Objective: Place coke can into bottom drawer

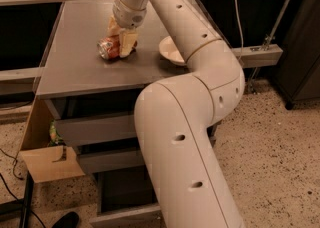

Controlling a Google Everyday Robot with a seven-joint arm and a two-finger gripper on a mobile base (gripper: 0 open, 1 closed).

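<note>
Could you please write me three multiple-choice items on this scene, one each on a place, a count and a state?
1. Where is the dented red-orange aluminium coke can? A on the grey tabletop, at the pincer; B inside a drawer; C lifted in the air.
2. How many grey drawers sit below the tabletop? A one; B three; C five.
3. The deep grey bottom drawer is: A shut; B pulled out; C missing.
Key: 1 A, the can lies sideways there at the pincer; 2 B, three fronts are stacked; 3 B, its dark interior shows.
</note>
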